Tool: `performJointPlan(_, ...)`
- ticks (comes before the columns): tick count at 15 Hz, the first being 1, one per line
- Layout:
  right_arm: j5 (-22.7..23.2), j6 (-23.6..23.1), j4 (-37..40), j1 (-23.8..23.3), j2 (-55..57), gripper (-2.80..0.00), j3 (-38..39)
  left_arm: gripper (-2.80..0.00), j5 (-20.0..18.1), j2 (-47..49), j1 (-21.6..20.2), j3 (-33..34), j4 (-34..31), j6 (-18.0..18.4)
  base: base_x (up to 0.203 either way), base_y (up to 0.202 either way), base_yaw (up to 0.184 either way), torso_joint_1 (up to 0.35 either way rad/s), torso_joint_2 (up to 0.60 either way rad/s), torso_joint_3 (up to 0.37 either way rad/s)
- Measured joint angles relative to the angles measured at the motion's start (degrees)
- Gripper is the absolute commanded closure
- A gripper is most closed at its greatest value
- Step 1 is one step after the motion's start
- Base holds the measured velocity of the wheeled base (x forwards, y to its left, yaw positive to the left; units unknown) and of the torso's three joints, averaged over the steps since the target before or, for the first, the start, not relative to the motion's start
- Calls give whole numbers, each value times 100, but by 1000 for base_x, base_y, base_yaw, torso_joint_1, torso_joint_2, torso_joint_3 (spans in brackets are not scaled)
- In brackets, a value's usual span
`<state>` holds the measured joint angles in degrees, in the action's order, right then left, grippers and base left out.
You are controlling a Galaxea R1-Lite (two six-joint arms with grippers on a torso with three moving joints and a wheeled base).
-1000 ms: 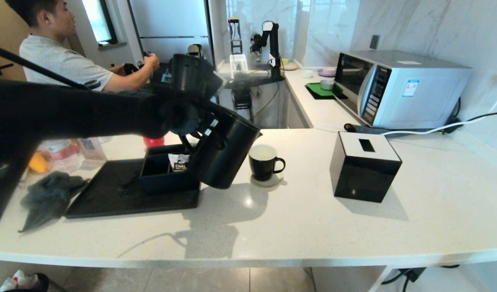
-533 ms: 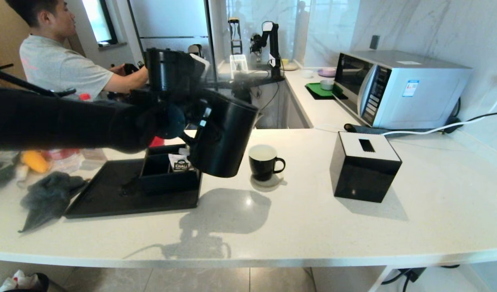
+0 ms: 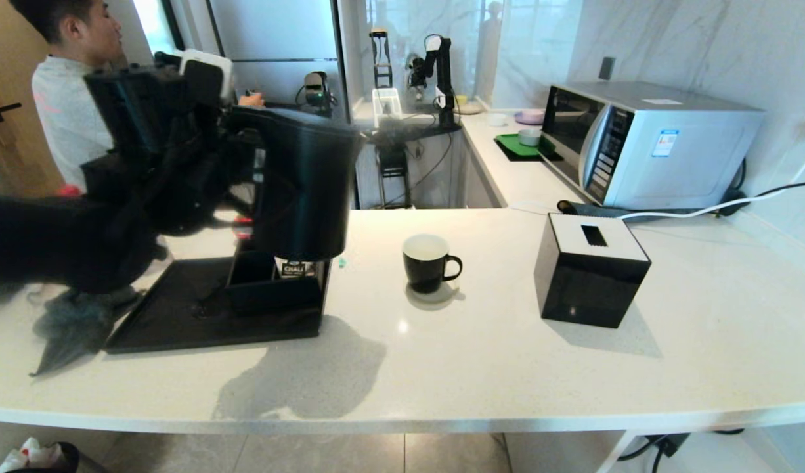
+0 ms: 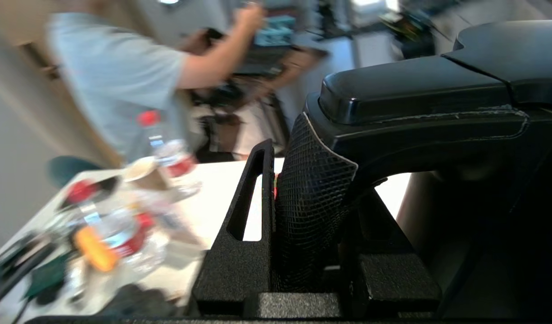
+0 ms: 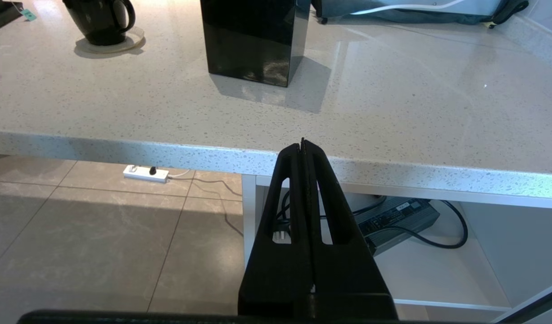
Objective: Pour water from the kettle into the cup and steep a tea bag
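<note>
Holding upright tall matte-black jug kettle (image 3: 302,187) by loop handle, left gripper (image 4: 303,216) clamped; small glossy black mug (image 3: 427,263) at four o'clock; right gripper (image 5: 303,148) closed, parked.

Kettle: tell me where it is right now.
In the head view the kettle hangs upright above the black organizer box on the tray, held by its handle in the left tool, left of the cup.
</note>
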<state>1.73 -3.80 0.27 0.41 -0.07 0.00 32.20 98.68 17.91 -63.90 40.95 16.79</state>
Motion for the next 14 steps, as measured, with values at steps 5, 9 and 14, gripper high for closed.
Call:
performJointPlan(5,-2,0,0,0,0,0,0,0,-138,-779,-1012,1281,909,-424,0,0,0,0,0,0)
performJointPlan(9,0,0,-2,0,0,0,0,0,-403,-1134,-1768,1978,1432,-535,0,0,0,0,0,0)
performJointPlan(14,0,0,0,0,0,0,0,0,-562,-1285,-2481,2902,2274,-873,0,0,0,0,0,0)
